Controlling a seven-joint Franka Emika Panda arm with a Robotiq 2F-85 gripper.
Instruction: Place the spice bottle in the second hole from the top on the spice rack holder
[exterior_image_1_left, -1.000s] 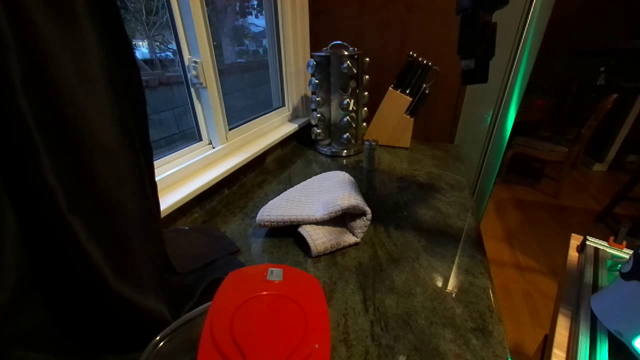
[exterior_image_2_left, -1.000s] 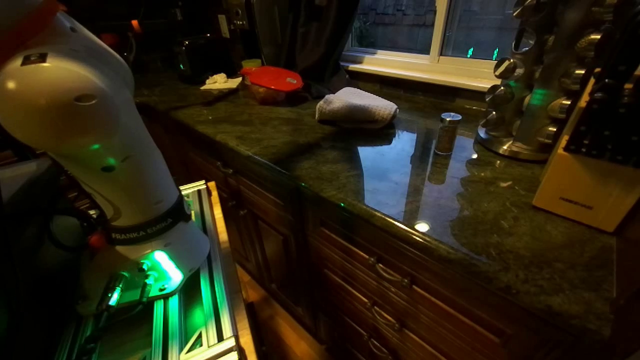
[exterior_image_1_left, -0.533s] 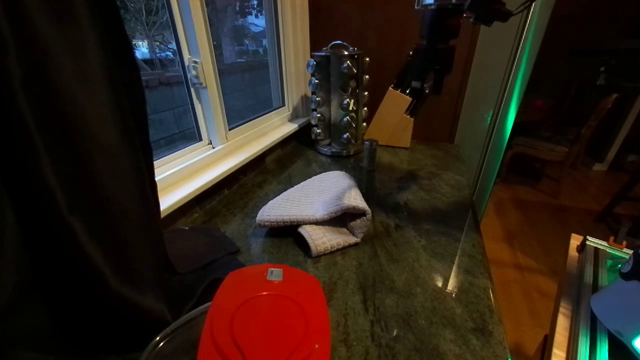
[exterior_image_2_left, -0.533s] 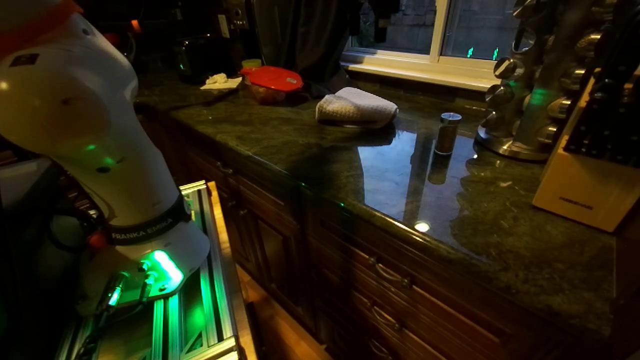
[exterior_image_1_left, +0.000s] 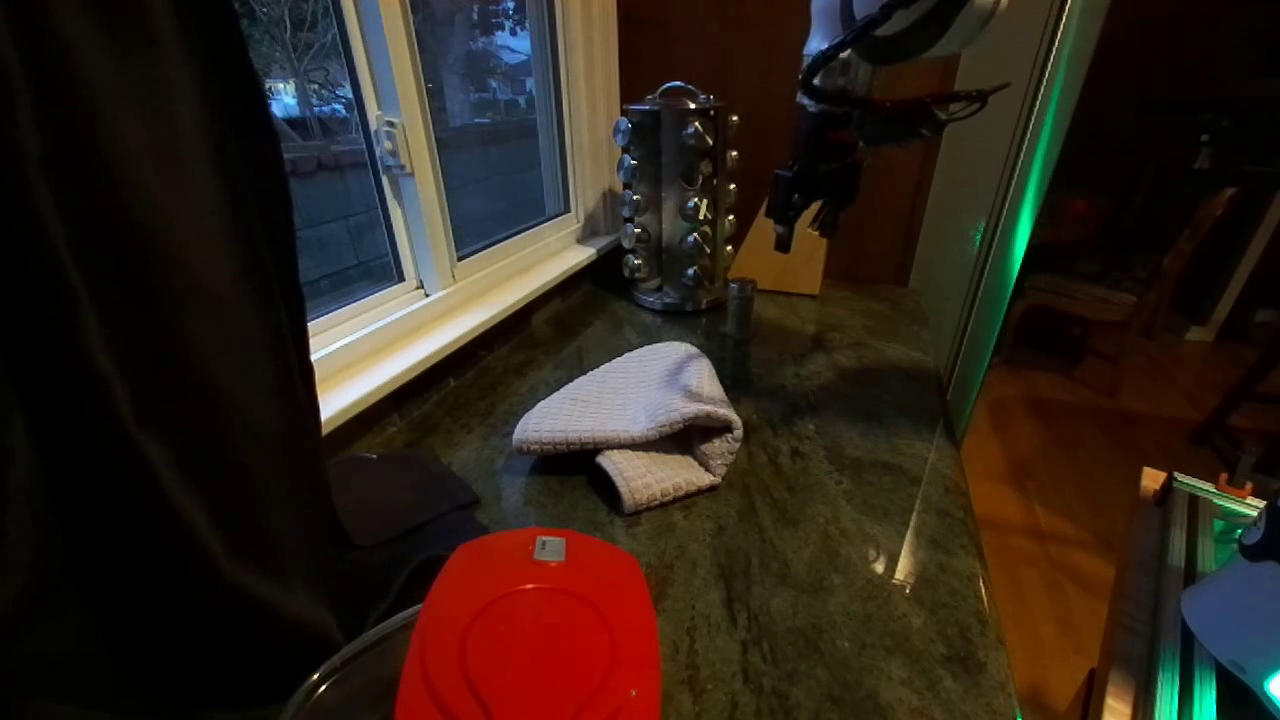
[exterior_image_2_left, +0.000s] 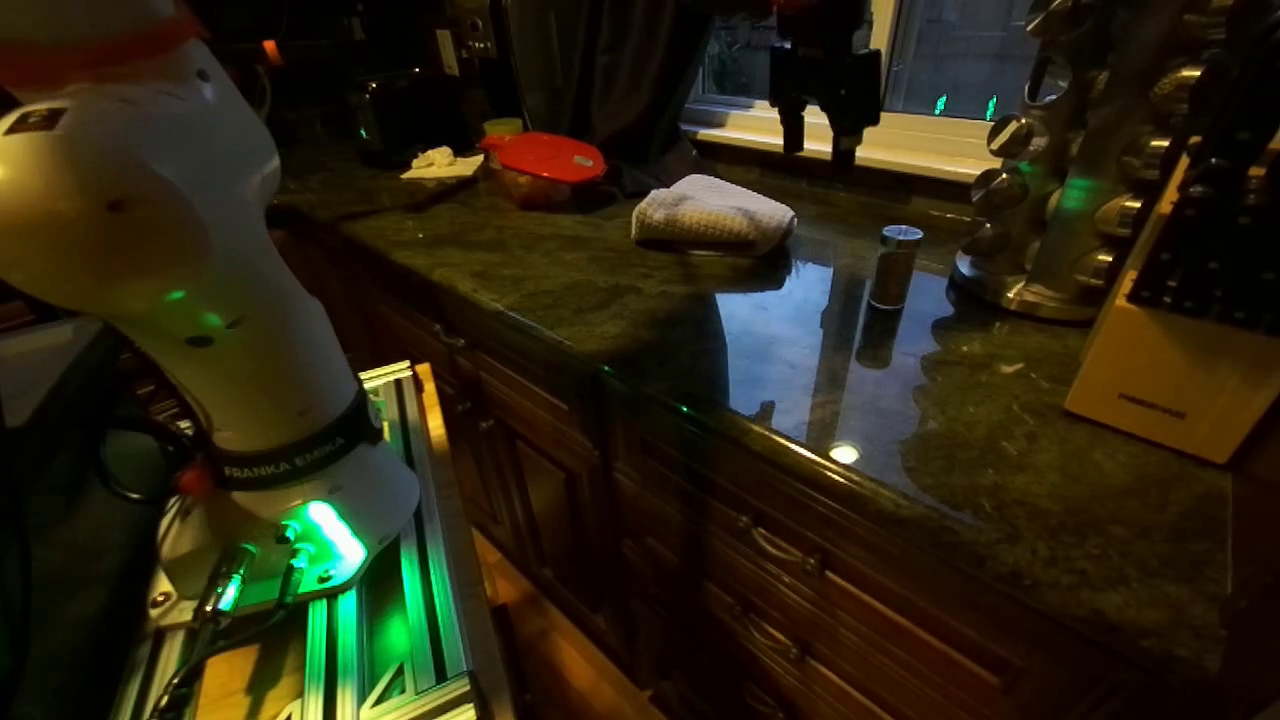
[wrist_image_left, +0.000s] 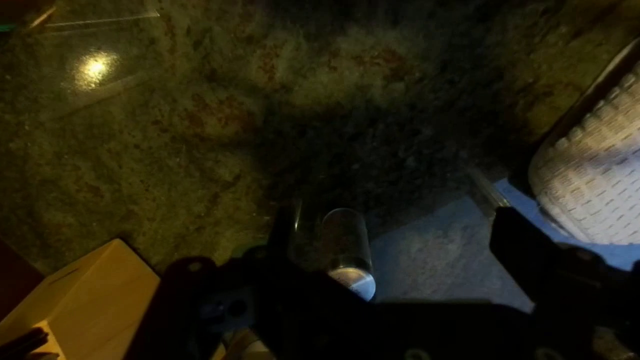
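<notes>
The spice bottle stands upright on the counter in front of the rack. In an exterior view it shows brown contents and a silver cap. The spice rack holder is a tall silver tower of jars by the window; it is partly cut off in an exterior view. A dark open hole shows second from the top in its middle column. My gripper is open and empty above the counter, also seen before the window. In the wrist view the bottle's cap lies below the open fingers, nearer the left one, which partly covers it.
A wooden knife block stands beside the rack, behind my gripper. A folded light towel lies on the counter. A red-lidded container stands farther along. The window and its sill border the counter.
My gripper has come down and moved left in an exterior view, toward the bottle, and has come into sight before the window. The bottle, rack and towel have not moved.
</notes>
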